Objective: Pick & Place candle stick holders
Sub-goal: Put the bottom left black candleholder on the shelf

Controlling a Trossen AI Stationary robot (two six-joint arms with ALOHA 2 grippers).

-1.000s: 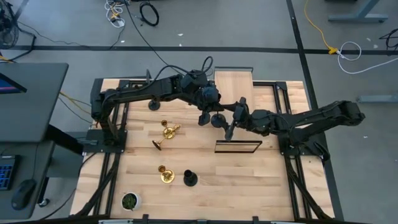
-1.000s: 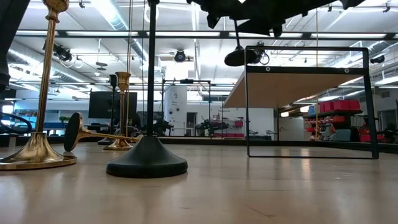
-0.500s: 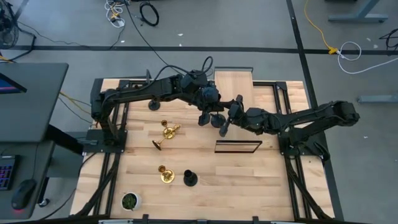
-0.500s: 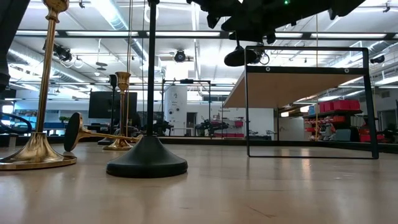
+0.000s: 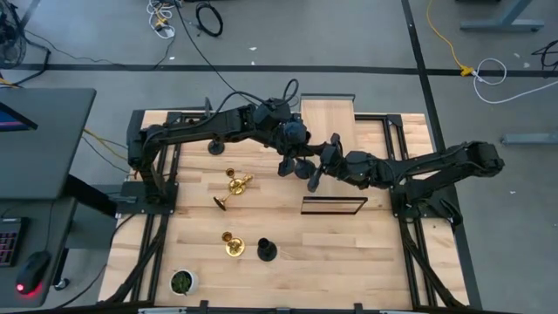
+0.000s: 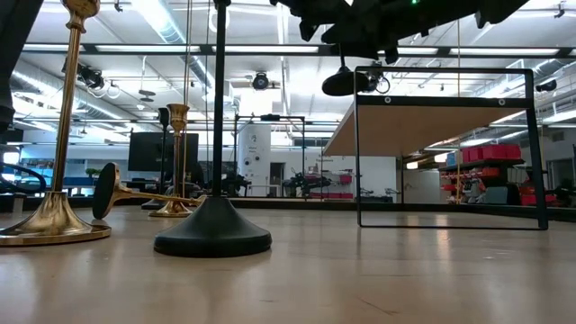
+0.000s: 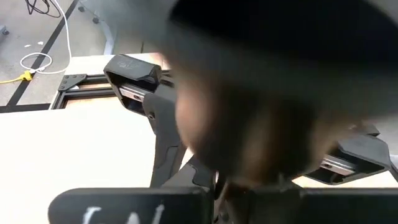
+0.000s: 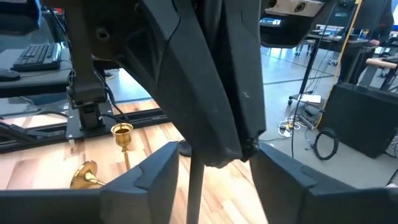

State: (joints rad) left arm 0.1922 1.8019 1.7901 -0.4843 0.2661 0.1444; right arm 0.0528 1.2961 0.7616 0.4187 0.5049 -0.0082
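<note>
My left gripper point(image 5: 293, 163) is shut on a black candlestick, which it holds high above the table's middle. The candlestick's round base point(image 6: 344, 84) shows in the low view. My right gripper point(image 5: 316, 173) is open. In the right wrist view its two fingers point(image 8: 146, 174) stand on either side of the thin stem point(image 8: 195, 186) without touching it, just below the left gripper's fingers point(image 8: 224, 112). Three gold candlesticks point(image 5: 237, 183) point(image 5: 221, 202) point(image 5: 232, 246) and a black one point(image 5: 266, 251) are on the table's left half. The middle gold one lies on its side. My left gripper holds the black candlestick by the upper part of its stem point(image 8: 194, 163), coming from above. Its own fingers hide the exact place of contact. The candlestick hangs below the fingers, base lowest, lifted clear of the table.
A black-framed riser point(image 5: 333, 206) with a wooden top point(image 6: 432, 117) stands right of centre, close under the arms. Another black candlestick point(image 5: 215, 146) stands at the far left. A small green plant pot point(image 5: 181, 281) sits at the near left corner.
My right gripper has barely moved beside the black candlestick in my left gripper, but has partly closed with its fingers on either side of the stem.
</note>
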